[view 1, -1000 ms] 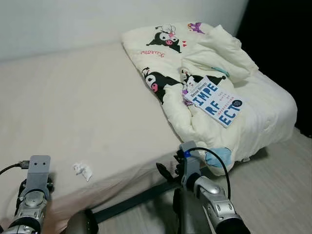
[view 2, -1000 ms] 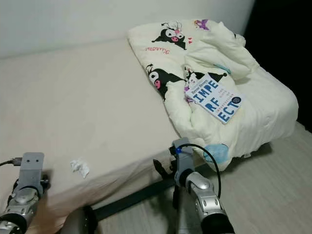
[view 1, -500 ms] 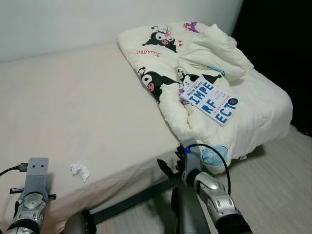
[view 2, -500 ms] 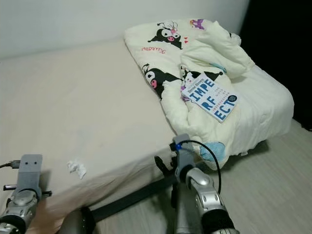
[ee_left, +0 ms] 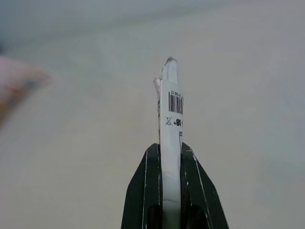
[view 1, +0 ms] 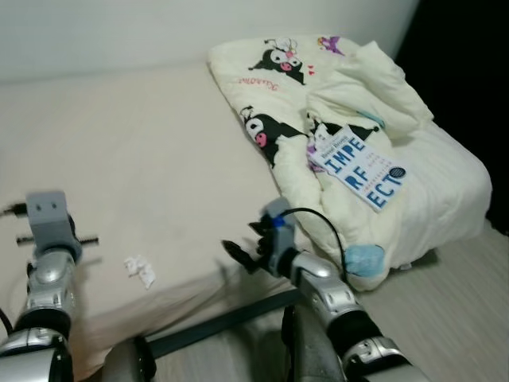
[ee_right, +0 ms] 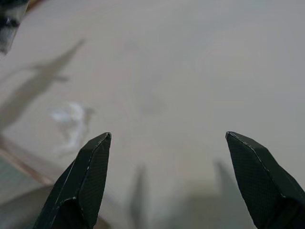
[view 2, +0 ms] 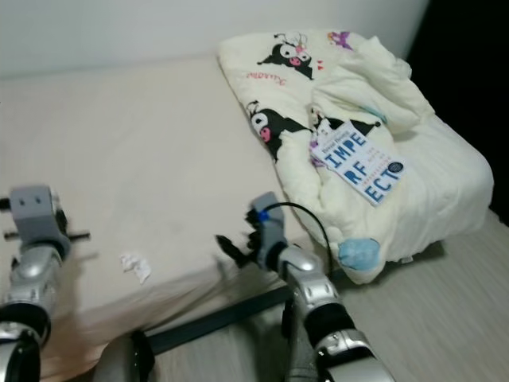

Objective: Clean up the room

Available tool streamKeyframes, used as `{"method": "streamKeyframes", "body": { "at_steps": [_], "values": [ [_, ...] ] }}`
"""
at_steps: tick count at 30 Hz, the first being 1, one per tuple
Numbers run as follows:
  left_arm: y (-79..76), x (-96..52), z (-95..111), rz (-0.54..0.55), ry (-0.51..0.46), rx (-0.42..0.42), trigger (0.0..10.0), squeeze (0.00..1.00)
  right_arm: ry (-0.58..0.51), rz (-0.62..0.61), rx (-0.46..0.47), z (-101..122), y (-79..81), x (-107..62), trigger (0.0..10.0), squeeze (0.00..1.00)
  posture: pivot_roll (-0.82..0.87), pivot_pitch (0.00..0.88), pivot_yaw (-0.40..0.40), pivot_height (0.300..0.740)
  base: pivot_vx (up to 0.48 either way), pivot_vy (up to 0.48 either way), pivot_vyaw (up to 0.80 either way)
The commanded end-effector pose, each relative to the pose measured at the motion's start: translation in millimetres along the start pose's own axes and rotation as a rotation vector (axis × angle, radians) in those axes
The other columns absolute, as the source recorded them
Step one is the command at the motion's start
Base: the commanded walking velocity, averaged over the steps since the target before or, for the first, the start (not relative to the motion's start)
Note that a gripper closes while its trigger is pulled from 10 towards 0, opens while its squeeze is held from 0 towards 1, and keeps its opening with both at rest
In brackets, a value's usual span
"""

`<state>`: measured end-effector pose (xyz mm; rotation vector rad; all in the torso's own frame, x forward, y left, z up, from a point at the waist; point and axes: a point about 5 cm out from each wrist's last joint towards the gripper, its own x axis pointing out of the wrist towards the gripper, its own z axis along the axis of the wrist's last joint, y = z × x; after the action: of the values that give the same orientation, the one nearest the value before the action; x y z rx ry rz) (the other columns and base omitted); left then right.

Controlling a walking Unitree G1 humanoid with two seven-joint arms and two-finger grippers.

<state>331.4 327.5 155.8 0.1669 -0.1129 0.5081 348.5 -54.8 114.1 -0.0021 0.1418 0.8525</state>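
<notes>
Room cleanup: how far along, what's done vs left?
Early. Done: nothing visibly tidied. In hand: the left gripper is shut on a thin white barcoded item; the right gripper is open over the mattress, aimed toward the crumpled white scrap. Left: that scrap, the book on the bunched comforter, and the comforter itself.

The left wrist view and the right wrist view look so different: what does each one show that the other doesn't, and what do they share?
The left wrist view alone shows a thin white barcoded packet pinched upright between the left gripper's closed fingers. The right wrist view alone shows the right gripper's fingers spread wide, with a crumpled white tissue lying on the sheet ahead of them. Both look along black fingers onto the beige bed sheet.
</notes>
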Motion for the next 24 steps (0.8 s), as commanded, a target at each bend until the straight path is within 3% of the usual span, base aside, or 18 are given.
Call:
{"method": "streamKeyframes", "body": {
  "at_steps": [1, 6, 13, 19, 20, 21, 22, 24],
  "values": [
    [9.7, -1.4, 0, 0.008, -0.009, 0.028, 0.0, 0.0, 0.015, 0.024, -0.013, -3, 2.5, 1.2, 10.0, 0.0, -0.03, 0.221, -0.075, 0.44, 0.0, 0.0, 0.8],
    [8.3, -7.1, 3, -0.036, -0.05, 0.057, 0.0, 0.0, 0.042, 0.075, -0.044, -2, 8.7, 10.0, 10.0, 0.0, 0.01, 0.244, -0.077, 0.44, 0.0, 0.0, 0.8],
    [-7.3, -29.1, -17, -0.099, 0.002, 0.06, 0.0, 0.0, 0.105, 0.116, -0.075, -15, 17.7, 14.0, 10.0, 0.0, 0.03, 0.274, -0.073, 0.44, 0.0, 0.0, 0.8],
    [-13.6, -35.3, -19, -0.127, 0.006, 0.063, 0.0, 0.0, 0.132, 0.097, -0.108, -18, 18.1, 14.8, 10.0, 0.0, 0.04, 0.285, -0.071, 0.44, 0.0, 0.0, 0.53],
    [-17.2, -39.4, -20, -0.146, 0.006, 0.071, 3.7, 0.0, 0.173, 0.044, -0.153, -21, 15.6, 15.8, 10.0, 0.0, 0.06, 0.303, -0.067, 0.44, 0.0, 0.0, 0.0],
    [-17.2, -39.4, -20, -0.146, 0.006, 0.071, 3.7, 0.0, 0.173, 0.044, -0.153, -21, 15.6, 15.8, 10.0, 0.0, 0.06, 0.303, -0.067, 0.44, 0.0, 0.0, 0.0],
    [-19.5, -43.4, -21, -0.164, 0.008, 0.077, 7.8, 0.0, 0.21, -0.006, -0.198, -23, 13.0, 15.9, 10.0, 0.0, 0.07, 0.319, -0.064, 0.44, 0.0, 0.0, 0.0],
    [-20.8, -49.3, -22, -0.182, 0.012, 0.084, 9.5, 0.0, 0.255, -0.082, -0.245, -27, 8.1, 15.0, 10.0, 0.0, 0.07, 0.331, -0.063, 0.44, 0.0, 0.0, 0.0]
  ]
}}
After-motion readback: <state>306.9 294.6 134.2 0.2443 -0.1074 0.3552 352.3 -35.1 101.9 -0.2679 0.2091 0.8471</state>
